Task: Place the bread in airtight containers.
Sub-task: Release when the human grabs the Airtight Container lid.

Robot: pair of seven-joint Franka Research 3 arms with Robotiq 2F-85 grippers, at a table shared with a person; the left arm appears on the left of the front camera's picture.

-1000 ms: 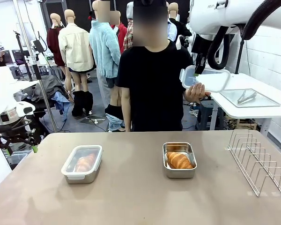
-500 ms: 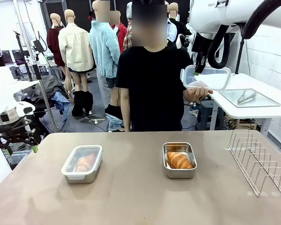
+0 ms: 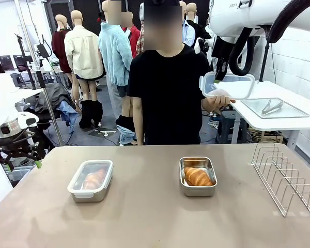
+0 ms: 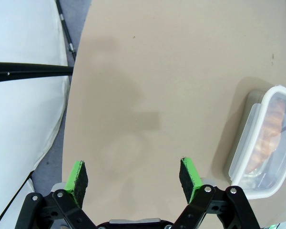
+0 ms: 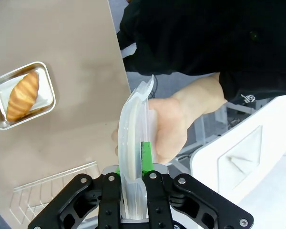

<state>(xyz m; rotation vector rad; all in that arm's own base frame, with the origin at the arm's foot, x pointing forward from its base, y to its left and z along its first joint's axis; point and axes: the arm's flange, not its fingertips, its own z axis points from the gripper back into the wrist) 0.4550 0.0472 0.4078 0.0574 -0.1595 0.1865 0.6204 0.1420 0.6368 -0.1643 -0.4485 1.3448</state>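
Steel tins sit mid-table: the left tin (image 3: pixel 90 181) is lidded with a croissant inside, the right tin (image 3: pixel 198 176) is open with a croissant (image 3: pixel 198 176) lying in it, soft and flaky. Left gripper (image 4: pixel 133 177) hangs open near the left edge. Far right, the right gripper (image 5: pixel 132 167) is clamped on the lid (image 3: pixel 227 87), light, slick plastic, best held by its rim; the person's hand (image 3: pixel 216 102) touches it.
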